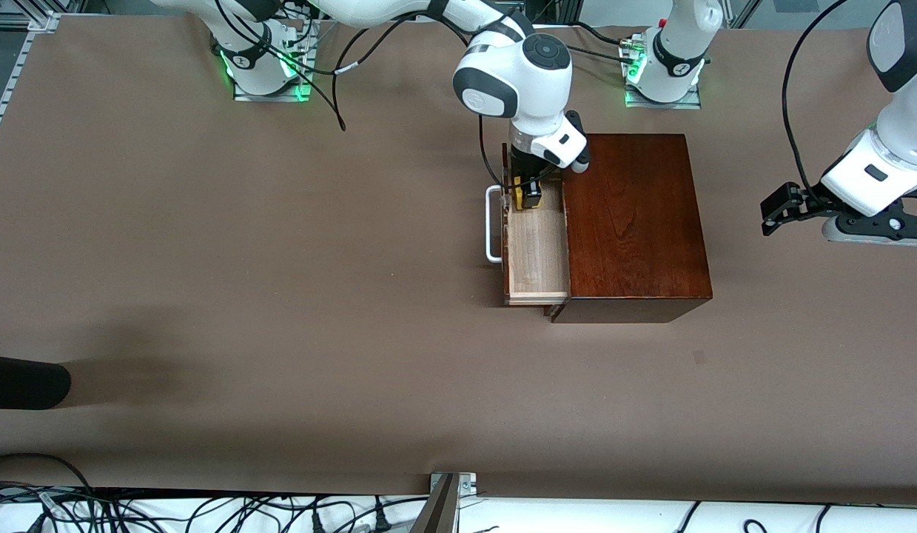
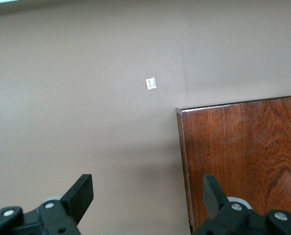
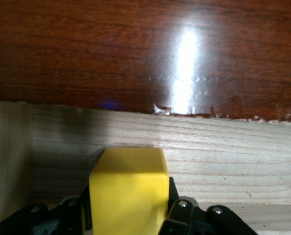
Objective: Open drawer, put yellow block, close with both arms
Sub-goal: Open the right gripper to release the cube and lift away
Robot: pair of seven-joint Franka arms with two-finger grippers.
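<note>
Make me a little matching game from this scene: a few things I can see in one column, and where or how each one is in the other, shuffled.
Things:
1. yellow block
2. drawer
3. left gripper
4. wooden box

States:
A. open, over the table at the wooden box's edge toward the left arm's end
B. pulled out, pale inside showing
C. standing on the table, glossy dark-brown top
D. pinched in the right gripper, down in the drawer

Pairs: 1-D, 2-B, 3-A, 4-C
</note>
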